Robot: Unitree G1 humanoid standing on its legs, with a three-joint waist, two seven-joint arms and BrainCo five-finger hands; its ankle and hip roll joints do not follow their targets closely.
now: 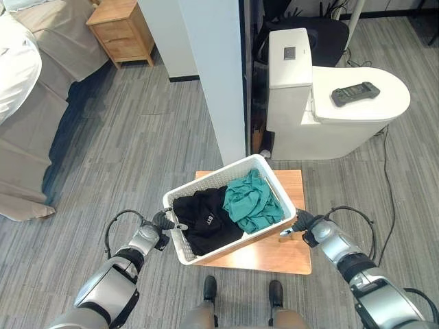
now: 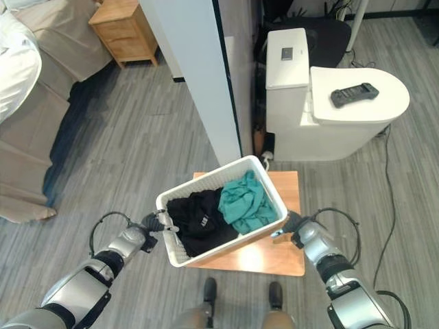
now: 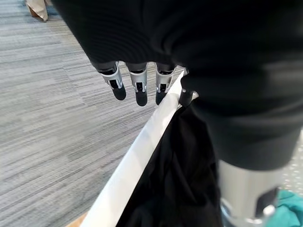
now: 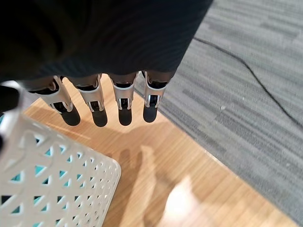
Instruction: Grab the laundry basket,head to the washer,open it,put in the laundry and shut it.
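Head view: basket [image 1: 269,179] tilted on desk [image 1: 288,253]; left hand [image 1: 164,221], right hand [image 1: 299,224] at rims, fingers straight, no grip. Carry, washer steps outstanding.

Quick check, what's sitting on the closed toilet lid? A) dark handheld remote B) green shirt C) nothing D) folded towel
A: a dark remote lies on the white toilet lid; the green shirt is in the basket on the low wooden table.
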